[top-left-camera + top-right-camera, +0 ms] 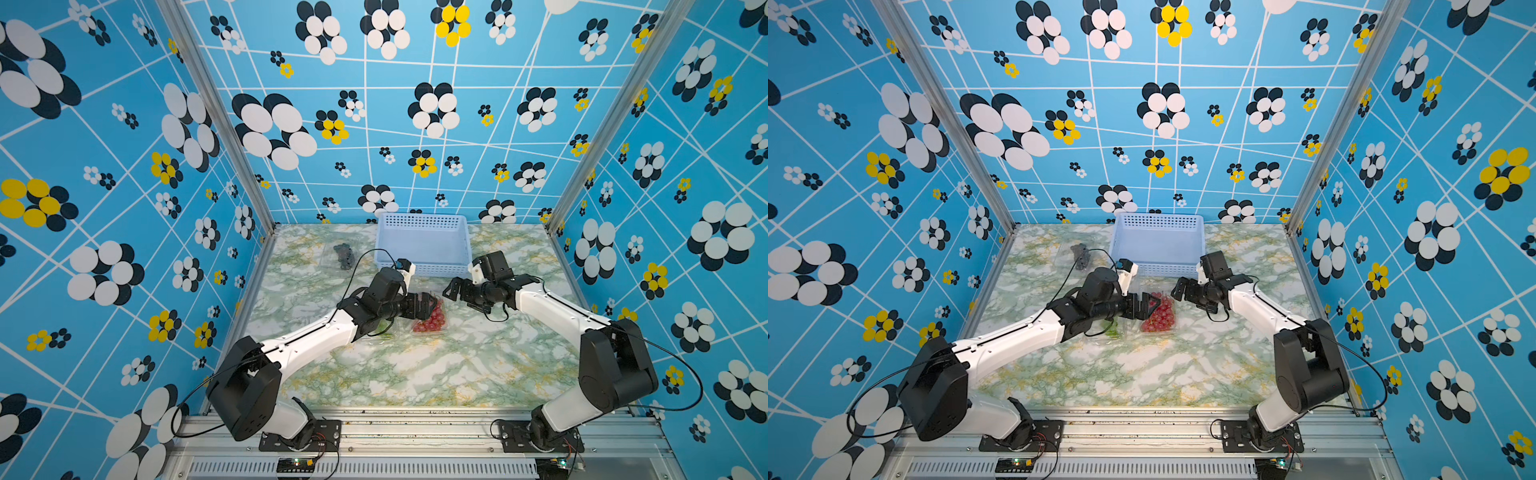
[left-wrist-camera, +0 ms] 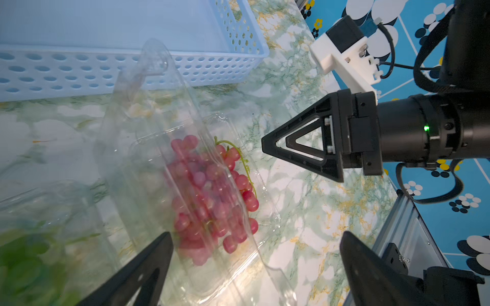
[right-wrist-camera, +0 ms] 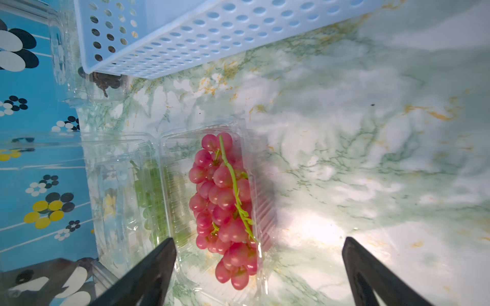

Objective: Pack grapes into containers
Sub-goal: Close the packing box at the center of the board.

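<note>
While red grapes (image 3: pixel 225 201) lie in an open clear container (image 3: pixel 201 127), left gripper (image 2: pixel 256 234) hangs close beside it — jaws apart, empty; right gripper (image 3: pixel 259 239) near — jaws apart, empty.

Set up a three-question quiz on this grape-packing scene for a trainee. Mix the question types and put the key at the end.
1. True or false: the blue basket is empty.
2. Fill in: the left pincer and the right pincer both stand ____ and hold nothing.
3. Pick one: the red grapes lie in
A) the blue basket
B) an open clear container
C) the right pincer

Key: 1 true; 2 open; 3 B.
</note>
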